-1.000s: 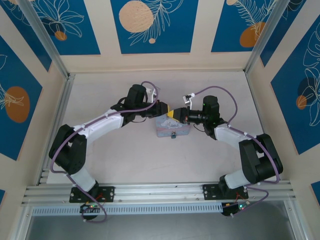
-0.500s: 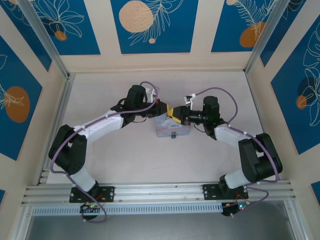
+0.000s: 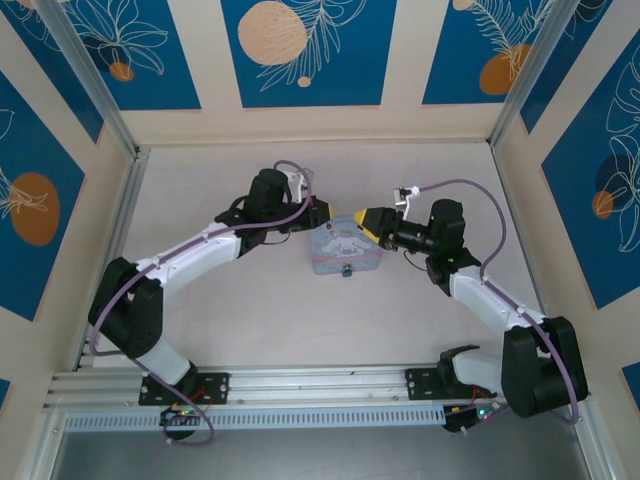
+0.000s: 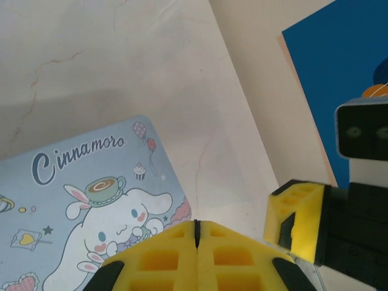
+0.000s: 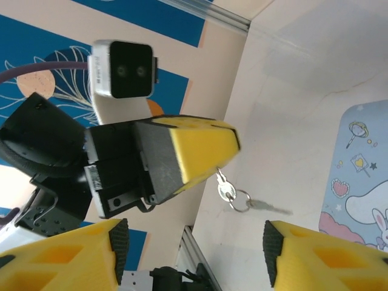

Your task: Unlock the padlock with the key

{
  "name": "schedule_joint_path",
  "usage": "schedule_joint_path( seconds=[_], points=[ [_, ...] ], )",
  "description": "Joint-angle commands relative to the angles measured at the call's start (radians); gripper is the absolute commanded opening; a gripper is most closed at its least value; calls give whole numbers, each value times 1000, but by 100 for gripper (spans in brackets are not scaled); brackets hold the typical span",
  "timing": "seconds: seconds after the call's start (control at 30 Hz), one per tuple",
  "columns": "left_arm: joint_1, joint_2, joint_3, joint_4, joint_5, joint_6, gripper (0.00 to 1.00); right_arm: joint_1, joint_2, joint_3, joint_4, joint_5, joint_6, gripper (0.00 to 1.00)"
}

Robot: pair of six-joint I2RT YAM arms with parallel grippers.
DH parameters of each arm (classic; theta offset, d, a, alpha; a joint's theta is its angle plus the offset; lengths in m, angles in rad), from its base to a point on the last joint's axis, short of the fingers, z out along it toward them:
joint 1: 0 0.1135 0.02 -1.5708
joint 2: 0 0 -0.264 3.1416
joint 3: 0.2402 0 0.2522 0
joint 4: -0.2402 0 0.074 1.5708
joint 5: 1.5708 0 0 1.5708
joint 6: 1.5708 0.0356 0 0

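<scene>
- The left gripper (image 5: 223, 162) is closed tight on the key (image 5: 226, 193), with its ring (image 5: 240, 200) dangling free, probably for a handover.
- The right gripper (image 5: 191, 245) gapes wide, with the key at its 12 o'clock.
- The padlock (image 3: 346, 271) sits at the 6 o'clock edge of the tin (image 3: 335, 245), not yet touched.

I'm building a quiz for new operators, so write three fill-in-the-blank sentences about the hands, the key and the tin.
The left hand is ___ on the key.
The right hand is ___.
The tin has a pale ___ lid.
Missing: shut; open; blue.
</scene>
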Motion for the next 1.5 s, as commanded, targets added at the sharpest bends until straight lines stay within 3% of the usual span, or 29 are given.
schedule_joint_path(
  seconds=[0.0, 0.27, 1.03, 1.47],
  points=[
    [-9, -36, 1, 63, -32, 2, 0, 28, -4, 21, -70, 41, -48, 59],
    [-12, -41, -16, 130, -39, -70, 0, 56, 77, 36, 75, 26, -54, 52],
    [-34, -19, -17, 183, -41, -126, 0, 100, 218, 101, 170, 25, -43, 43],
    [-41, -6, -16, 182, -49, -125, 0, 105, 242, 122, 184, 10, -31, 27]
  ],
)
